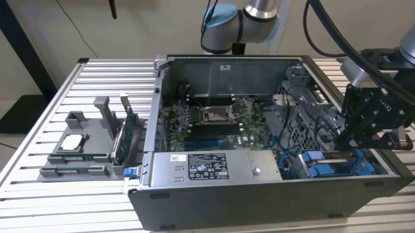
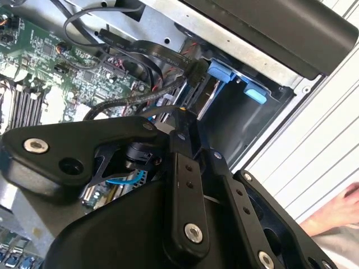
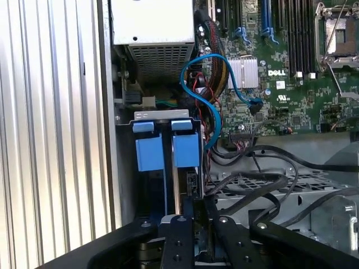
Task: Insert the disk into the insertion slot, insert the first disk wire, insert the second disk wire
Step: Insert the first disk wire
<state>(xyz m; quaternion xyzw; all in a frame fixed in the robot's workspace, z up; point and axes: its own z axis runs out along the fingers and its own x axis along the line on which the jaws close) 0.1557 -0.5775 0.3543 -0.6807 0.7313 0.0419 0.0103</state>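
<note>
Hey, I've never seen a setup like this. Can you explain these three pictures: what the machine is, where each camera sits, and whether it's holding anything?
It is a robot arm working inside an opened dark grey computer case. The exterior view looks from off the arm: the case lies on a slatted metal table, beside a grey plastic tray holding green circuit cards. Inside are the green motherboard and a silver power supply box. The arm's black gripper hangs over the insertion slot, a bay in the dark grey drive cage with blue plastic fittings. Both wrist views come from cameras riding on the arm, looking past the gripper into that cage and at black cables. It is most likely holding something thin.
</note>
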